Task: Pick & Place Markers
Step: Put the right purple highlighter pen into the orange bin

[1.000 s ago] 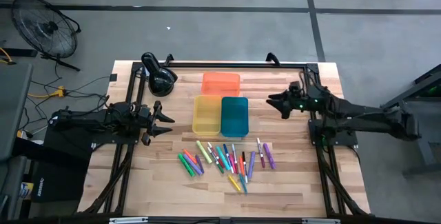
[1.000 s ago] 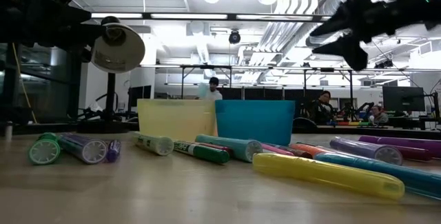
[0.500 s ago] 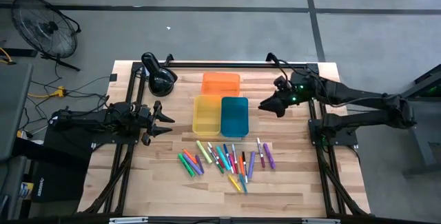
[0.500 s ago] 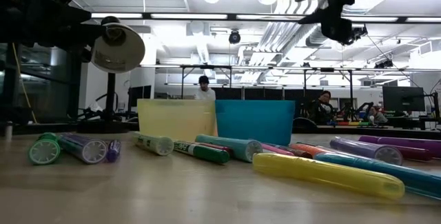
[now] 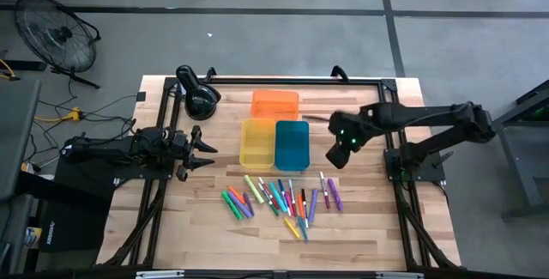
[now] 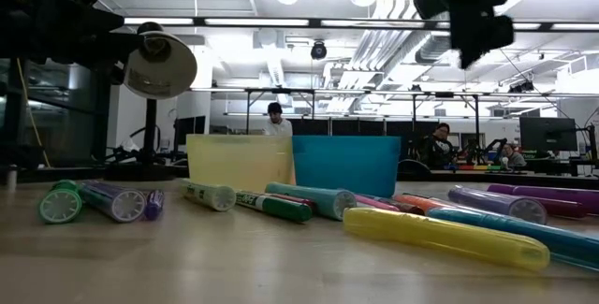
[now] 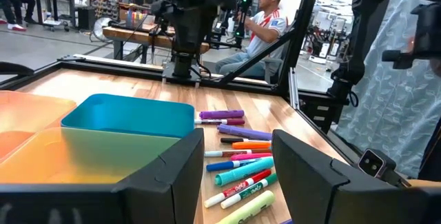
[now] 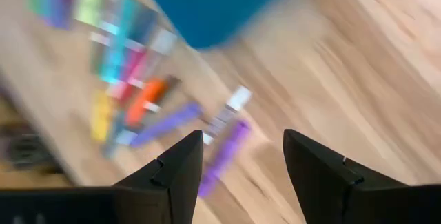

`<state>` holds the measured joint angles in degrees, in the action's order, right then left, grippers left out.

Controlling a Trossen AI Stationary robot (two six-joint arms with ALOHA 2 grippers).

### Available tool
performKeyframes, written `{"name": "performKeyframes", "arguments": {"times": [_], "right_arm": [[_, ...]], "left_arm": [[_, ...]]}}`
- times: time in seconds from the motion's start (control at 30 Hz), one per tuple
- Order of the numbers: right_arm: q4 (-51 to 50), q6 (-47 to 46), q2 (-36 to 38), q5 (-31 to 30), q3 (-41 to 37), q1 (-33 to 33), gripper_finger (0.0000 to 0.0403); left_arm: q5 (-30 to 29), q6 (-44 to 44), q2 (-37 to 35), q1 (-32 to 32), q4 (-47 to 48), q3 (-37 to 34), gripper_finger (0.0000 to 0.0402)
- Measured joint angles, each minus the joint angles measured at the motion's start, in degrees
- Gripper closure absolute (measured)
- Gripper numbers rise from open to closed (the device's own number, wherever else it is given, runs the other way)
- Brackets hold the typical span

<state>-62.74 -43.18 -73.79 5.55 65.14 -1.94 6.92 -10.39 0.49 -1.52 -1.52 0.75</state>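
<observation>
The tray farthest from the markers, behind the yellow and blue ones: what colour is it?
Orange. The tray shows best in the high view.

In the right wrist view the markers (image 8: 162,107) and the blue tray (image 8: 207,3) are smeared; the tray is cut off by the picture's edge. In the low view the right claw (image 6: 468,9) is a dark silhouette, cropped at the top edge, and the blue tray (image 6: 346,166) and yellow tray (image 6: 239,162) hide the orange one. From above, marker caps and labels are too small to read.
</observation>
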Motion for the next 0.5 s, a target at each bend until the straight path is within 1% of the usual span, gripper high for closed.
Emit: {"name": "performKeyframes", "arguments": {"times": [0.07, 0.23, 0.37, 0.5], "right_arm": [[-2.35, -1.79, -1.16, -2.09, 0.15, 1.50, 0.0213], [-4.26, -6.37, -2.02, -4.58, -0.46, 3.92, 0.0213], [-5.71, -11.25, -2.06, -9.25, -0.46, 6.24, 0.0212], [-6.63, -16.21, -2.29, -10.93, -0.48, 9.47, 0.0212]], "left_arm": [[-0.02, -0.02, 0.02, 0.00, 0.00, 0.00, 0.0232], [-0.02, 0.00, 0.02, 0.00, 0.00, 0.00, 0.0232], [-0.04, 0.00, 0.00, 0.00, 0.00, 0.00, 0.0232], [-0.04, -0.02, 0.00, 0.00, 0.00, 0.00, 0.0232]]}}
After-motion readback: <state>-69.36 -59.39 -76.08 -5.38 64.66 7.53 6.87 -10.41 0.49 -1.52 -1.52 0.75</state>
